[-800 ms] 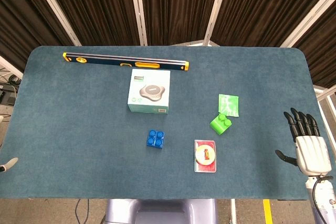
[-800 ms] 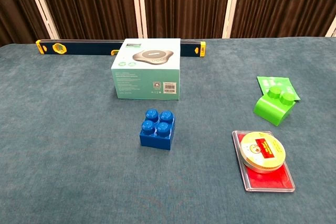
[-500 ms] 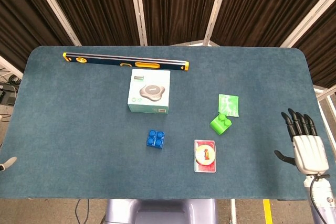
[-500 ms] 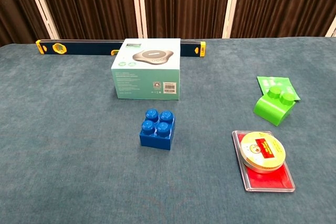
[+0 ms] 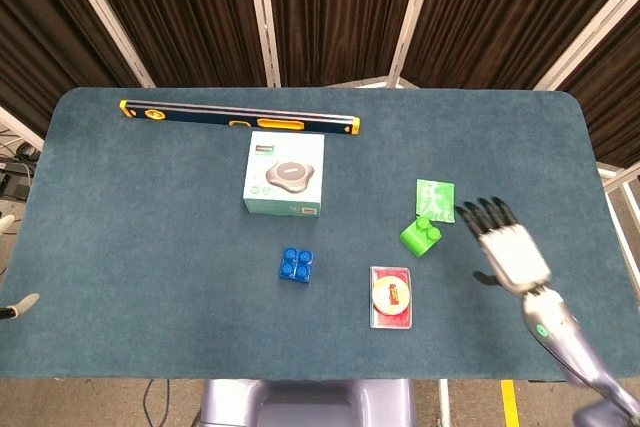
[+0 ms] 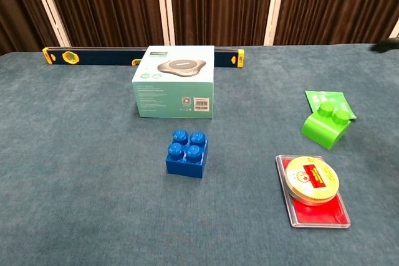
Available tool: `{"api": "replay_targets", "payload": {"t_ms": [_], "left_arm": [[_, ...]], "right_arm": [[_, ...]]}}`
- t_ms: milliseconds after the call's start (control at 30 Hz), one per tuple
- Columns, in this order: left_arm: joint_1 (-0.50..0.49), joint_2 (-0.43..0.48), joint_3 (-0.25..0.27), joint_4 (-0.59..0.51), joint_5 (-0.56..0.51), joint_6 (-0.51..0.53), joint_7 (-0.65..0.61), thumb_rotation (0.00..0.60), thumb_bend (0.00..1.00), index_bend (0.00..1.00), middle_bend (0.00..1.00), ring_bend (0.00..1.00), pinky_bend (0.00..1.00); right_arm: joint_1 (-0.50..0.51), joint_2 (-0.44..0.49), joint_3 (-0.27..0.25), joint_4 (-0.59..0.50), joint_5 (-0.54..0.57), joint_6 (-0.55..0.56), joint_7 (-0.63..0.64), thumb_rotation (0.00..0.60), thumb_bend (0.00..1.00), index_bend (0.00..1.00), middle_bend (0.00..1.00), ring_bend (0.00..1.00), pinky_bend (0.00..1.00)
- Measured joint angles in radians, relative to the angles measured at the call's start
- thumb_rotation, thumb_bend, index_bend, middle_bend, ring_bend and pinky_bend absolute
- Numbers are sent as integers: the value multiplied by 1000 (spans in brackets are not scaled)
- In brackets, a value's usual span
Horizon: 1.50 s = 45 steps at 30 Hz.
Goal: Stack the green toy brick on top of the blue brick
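Nearest the robot lies a red-backed card with a round tin [image 6: 312,182], flat on the blue table [image 5: 150,247]. To its left, apart from it, the blue brick [image 6: 187,153] stands studs-up with nothing on it. Beyond the card, the green brick [image 6: 325,125] rests level, studs up, by a green packet [image 5: 436,199], touching its near edge. In the head view, the right hand [image 5: 507,243] hovers just right of the green brick, holding nothing, fingers spread and extended; the chest view shows only a dark tip at its right edge, probably one of those fingers. The left hand [image 5: 14,309] appears only as a sliver at the table's left edge, and its state cannot be told. Farther back stand a white box [image 6: 175,89] and, at the far edge, a spirit level [image 5: 238,118]. The step in hand appears to be the reach. To grasp well, the hand should descend over the brick's side faces, avoiding the packet, and keep the brick level while lifting, leaving the underside free for the studs.
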Motion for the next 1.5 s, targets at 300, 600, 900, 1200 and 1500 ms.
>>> {"api": "replay_targets", "payload": {"t_ms": [300,600,900,1200,1500], "left_arm": [[-16,-29,-13,17,-81,-57,58,600,0,0,0,0,0],[-28,-50,-30,49,-150,-105,77,600,0,0,0,0,0],[-37,-60,-35,59,-168,-127,93,600,0,0,0,0,0],[-49,-66,-36,46,-167,-141,119,600,0,0,0,0,0],[-61,-70,-36,41,-170,-161,136,600,0,0,0,0,0]], "right_arm": [[190,-108,36,139,-22,-200,-63,600,0,111,239,73,184],[306,-193,-9,296,-125,-302,-31,600,0,113,239,74,180],[335,-215,-71,375,-191,-304,-19,600,0,116,241,77,185],[335,-257,-95,461,-209,-269,21,600,0,226,381,255,414],[329,-301,-128,559,-254,-187,82,600,121,398,526,396,536]]}}
